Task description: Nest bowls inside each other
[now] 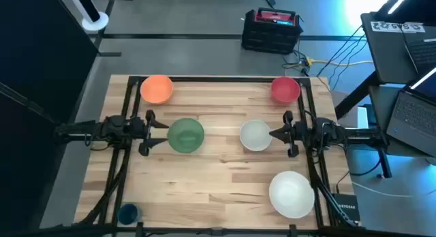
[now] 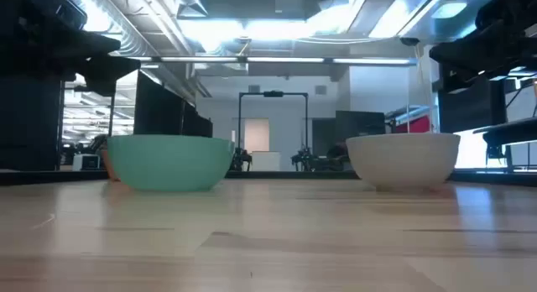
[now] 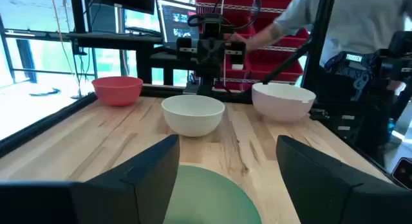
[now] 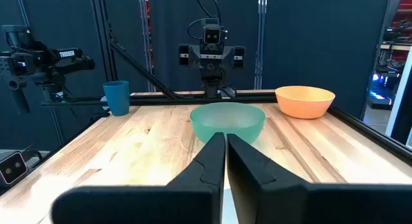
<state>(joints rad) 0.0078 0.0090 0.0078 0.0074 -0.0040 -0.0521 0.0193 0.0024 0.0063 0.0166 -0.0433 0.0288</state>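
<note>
Five bowls rest upright on their bases on the wooden table. The orange bowl (image 1: 157, 88) is far left and the red bowl (image 1: 285, 88) far right. The green bowl (image 1: 185, 135) and the pale grey-white bowl (image 1: 255, 135) stand mid-table, the larger white bowl (image 1: 291, 193) near right. My left gripper (image 1: 155, 134) is open at the green bowl's left rim, above the rim (image 3: 212, 195). My right gripper (image 1: 274, 134) is shut, just right of the pale bowl, touching nothing.
A blue cup (image 1: 128, 212) stands at the near left corner. Black frame rails (image 1: 218, 78) border the table. A person (image 3: 360, 24) stands beyond the right edge, by the laptops (image 1: 409, 107). Bare wood lies between the mid-table bowls and the near edge.
</note>
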